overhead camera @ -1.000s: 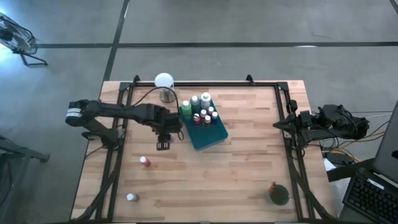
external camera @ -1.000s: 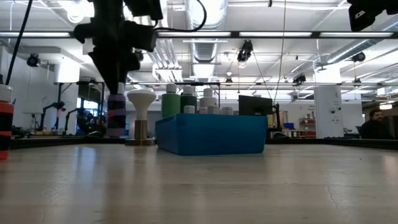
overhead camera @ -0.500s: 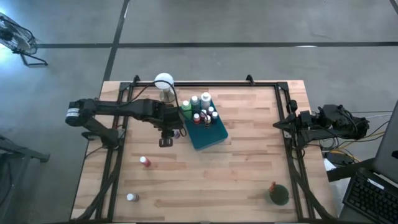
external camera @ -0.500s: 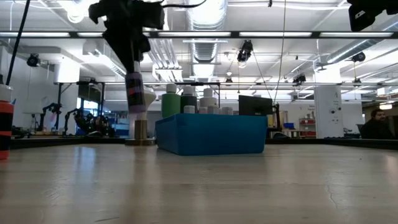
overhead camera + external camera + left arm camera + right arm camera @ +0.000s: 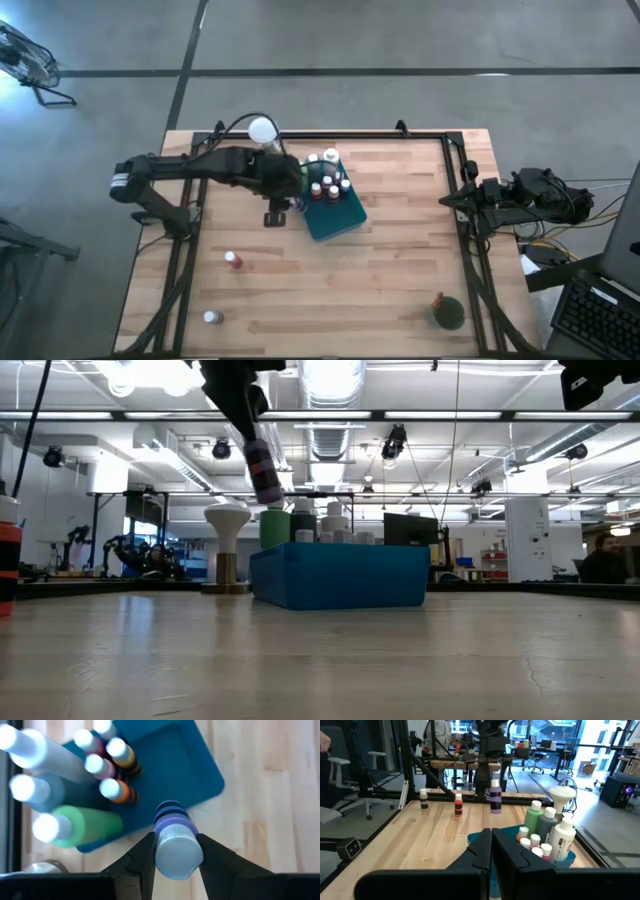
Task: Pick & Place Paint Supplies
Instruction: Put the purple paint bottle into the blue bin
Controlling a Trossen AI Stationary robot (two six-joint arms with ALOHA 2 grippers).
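Over by the blue tray's [image 5: 340, 222] near edge, the left gripper [image 5: 172, 851] has its fingers clamped on a purple bottle [image 5: 263, 468], lifted and tilted, probably to clear the rim before joining the others. Right gripper [image 5: 491, 851] waits above the table's right side, fingers together.

The desk [image 5: 400, 260] is pale planked wood with a smooth, faintly sheened finish. The teal tray [image 5: 180, 765] looks like matt plastic. The purple bottle [image 5: 172, 837] is smooth plastic with a satin white cap. The floor [image 5: 400, 40] is dull grey concrete.
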